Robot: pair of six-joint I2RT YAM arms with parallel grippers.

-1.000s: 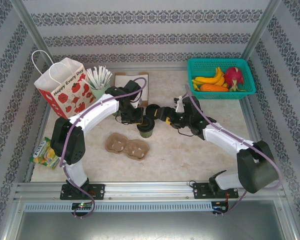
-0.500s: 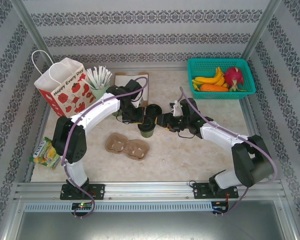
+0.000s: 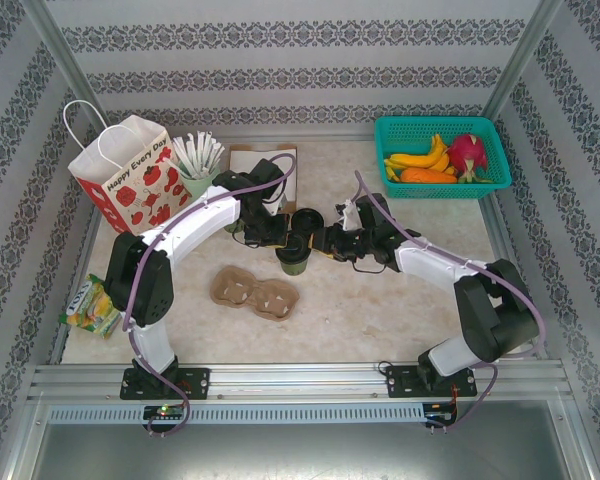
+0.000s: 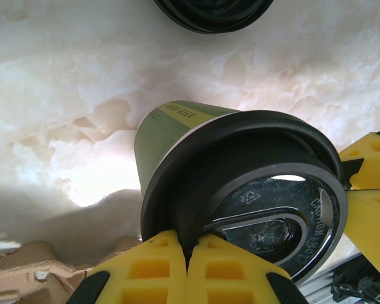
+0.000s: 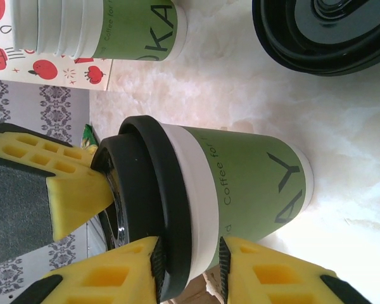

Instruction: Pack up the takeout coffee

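Observation:
The takeout coffee cup [image 3: 292, 264] [image 4: 164, 136] [image 5: 253, 183] stands upright at mid-table, olive-green with a white band under its black lid [image 4: 253, 183] [image 5: 145, 202]. My left gripper [image 3: 279, 238] [image 4: 189, 253] is shut on the lid's near rim, one yellow finger on each side of the edge. My right gripper [image 3: 321, 243] [image 5: 189, 269] reaches in from the right, turned so its jaws stand one above the other, slightly apart. They straddle the lid's rim and the cup's white band. In the right wrist view, the left gripper's fingers [image 5: 69, 190] show over the lid.
Loose black lids [image 3: 305, 218] [image 4: 212, 9] [image 5: 329, 31] lie just behind the cup. A cardboard cup carrier [image 3: 253, 290] lies in front of it. A cup of white straws [image 3: 195, 180] and a gift bag [image 3: 130, 180] stand at back left. A teal fruit basket [image 3: 440, 158] sits at back right.
My right gripper has moved left, up to the cup's side. The left gripper and the cup have stayed where they were.

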